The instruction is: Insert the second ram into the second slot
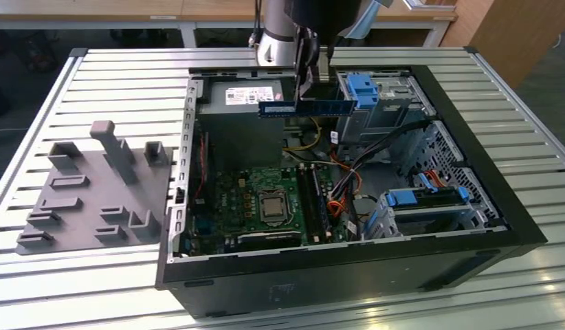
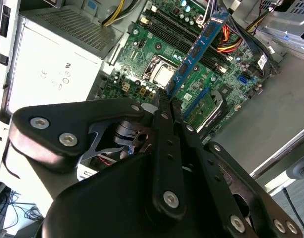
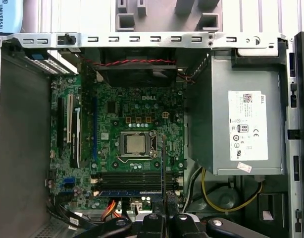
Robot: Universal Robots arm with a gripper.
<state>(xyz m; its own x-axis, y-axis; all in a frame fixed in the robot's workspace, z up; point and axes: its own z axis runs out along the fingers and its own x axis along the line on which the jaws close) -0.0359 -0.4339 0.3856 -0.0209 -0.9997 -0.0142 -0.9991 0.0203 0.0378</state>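
Note:
The second ram (image 1: 306, 108), a thin blue stick with a white label, hangs level above the open computer case (image 1: 356, 254), over its far part near the power supply. My gripper (image 1: 312, 96) is shut on the stick's middle from above. In the second wrist view the ram (image 2: 197, 49) juts out past the black fingers (image 2: 162, 129) over the green motherboard (image 2: 142, 54). In the first wrist view the ram (image 3: 163, 173) appears edge-on, crossing the long dark memory slots (image 3: 127, 178), with the gripper (image 3: 164, 218) in front of it. The slots (image 1: 317, 199) lie well below the stick, beside the processor socket (image 1: 269, 206).
A silver power supply (image 3: 241, 124) fills one end of the case. Blue drive cages (image 1: 365, 89) (image 1: 425, 199) and loose cables (image 1: 374, 148) crowd the exterior view's right side. A grey holder block (image 1: 90, 185) with upright posts sits on the slatted table (image 1: 108, 75) at the exterior view's left.

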